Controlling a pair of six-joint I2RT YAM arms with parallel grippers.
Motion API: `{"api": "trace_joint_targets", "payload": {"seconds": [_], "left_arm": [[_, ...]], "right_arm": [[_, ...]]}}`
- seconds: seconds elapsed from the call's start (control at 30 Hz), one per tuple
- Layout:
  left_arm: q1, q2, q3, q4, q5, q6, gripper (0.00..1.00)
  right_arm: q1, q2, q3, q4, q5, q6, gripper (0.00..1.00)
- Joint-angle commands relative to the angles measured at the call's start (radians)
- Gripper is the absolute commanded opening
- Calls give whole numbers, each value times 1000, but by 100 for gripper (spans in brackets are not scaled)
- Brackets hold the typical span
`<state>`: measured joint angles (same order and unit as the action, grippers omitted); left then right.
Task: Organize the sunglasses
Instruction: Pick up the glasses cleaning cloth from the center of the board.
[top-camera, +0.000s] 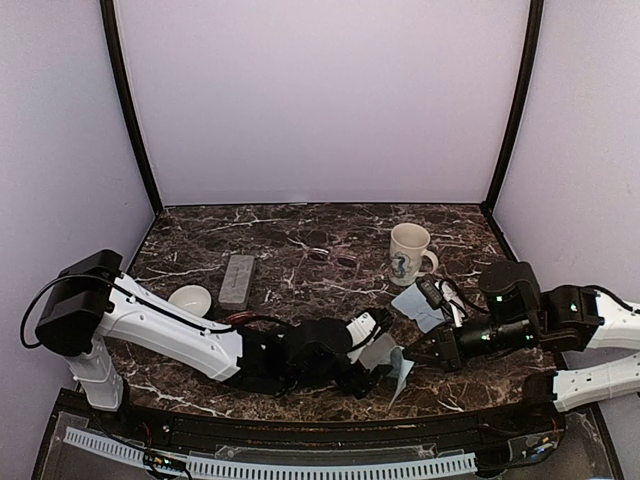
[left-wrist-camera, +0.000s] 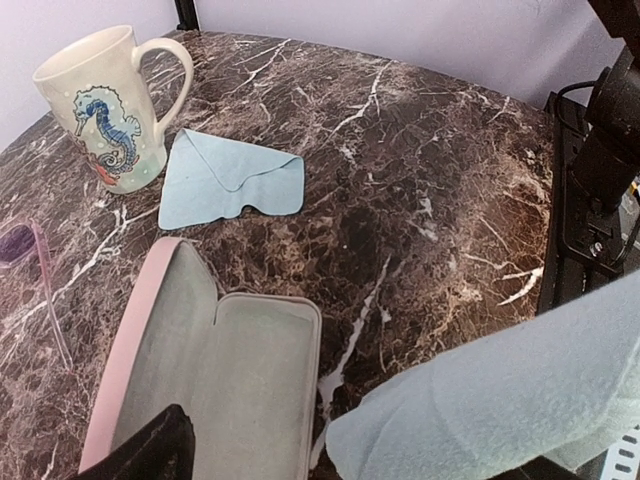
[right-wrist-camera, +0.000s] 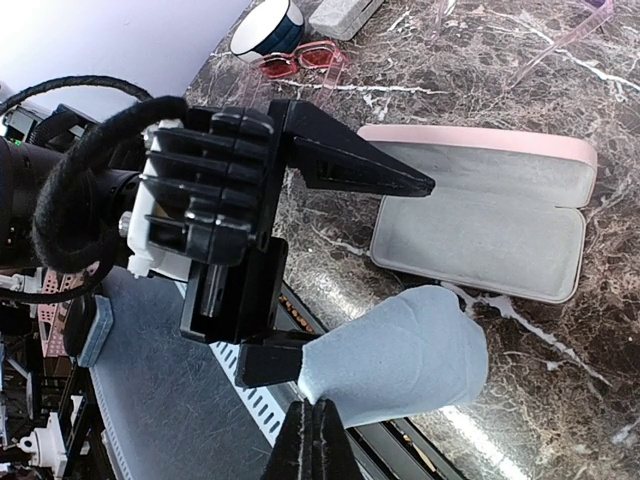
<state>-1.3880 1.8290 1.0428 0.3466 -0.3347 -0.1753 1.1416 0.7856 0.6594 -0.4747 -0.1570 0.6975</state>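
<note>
The pink case (right-wrist-camera: 490, 215) lies open and empty. I think it is open so a pair of glasses can go in.

The right gripper (right-wrist-camera: 318, 440) is closed tight on one corner of a blue cloth (right-wrist-camera: 400, 350). It holds the cloth up just in front of the case, so the cloth hangs in a soft bunch. The left gripper (right-wrist-camera: 365, 265) is open wide. Its lower finger touches the cloth, but it is not squeezing anything. I think the cloth is up there so the left gripper can take it, or so it can go into the case.

No glasses are in the case yet. The red sunglasses (right-wrist-camera: 300, 58) lie well to the left of the case, near a white bowl (right-wrist-camera: 265, 22). The dark sunglasses (top-camera: 335, 258) lie on the table behind the case, well apart from it. A seahorse mug (left-wrist-camera: 105, 110) and a second blue cloth (left-wrist-camera: 230, 180) are behind the case too. A grey case (top-camera: 238, 280) sits far off to the left of it.

The left arm lies long and low along the front of the table and ends at the case. The right arm is bent and comes in from the right, pointing at the case.
</note>
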Motion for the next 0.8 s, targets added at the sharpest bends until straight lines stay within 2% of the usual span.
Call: {"api": "trace_joint_targets", "payload": {"seconds": [0.0, 0.2, 0.57, 0.77], "left_arm": [[-5, -48, -10, -6, -27, 14, 84], [-4, -65, -18, -2, -36, 17, 76], [-4, -82, -32, -12, -36, 9, 77], [-4, -78, -34, -21, -32, 6, 74]], "right_arm": [[-5, 1, -9, 24, -3, 8, 0], [-8, -1, -15, 18, -3, 8, 0], [-23, -4, -30, 19, -12, 5, 0], [-28, -4, -32, 19, -16, 4, 0]]}}
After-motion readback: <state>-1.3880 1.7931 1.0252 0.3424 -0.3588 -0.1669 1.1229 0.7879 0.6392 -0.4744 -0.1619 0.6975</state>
